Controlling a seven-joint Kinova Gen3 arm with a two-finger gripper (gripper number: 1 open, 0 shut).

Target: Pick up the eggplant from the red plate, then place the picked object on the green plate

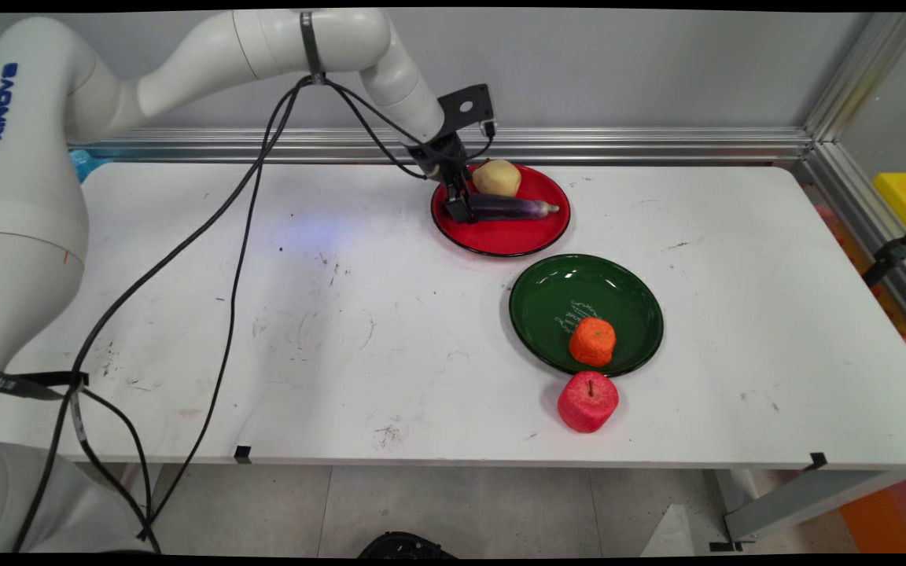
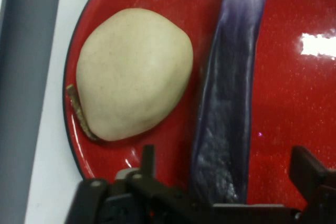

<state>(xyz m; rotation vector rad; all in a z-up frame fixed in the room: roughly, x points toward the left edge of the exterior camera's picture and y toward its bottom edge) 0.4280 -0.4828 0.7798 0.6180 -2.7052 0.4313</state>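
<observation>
The gripper (image 1: 459,206) is low over the red plate (image 1: 500,240), its fingers (image 2: 310,169) open astride the eggplant's (image 2: 231,103) end, beside the pear (image 2: 134,72).

The main view is looking down from above the near side across the whole counter (image 1: 390,314) toward the back wall. The hand view is looking along the pincer (image 2: 223,192), very close. Both are sharing the red plate (image 1: 500,236) (image 2: 294,103), upper centre in the main view
</observation>
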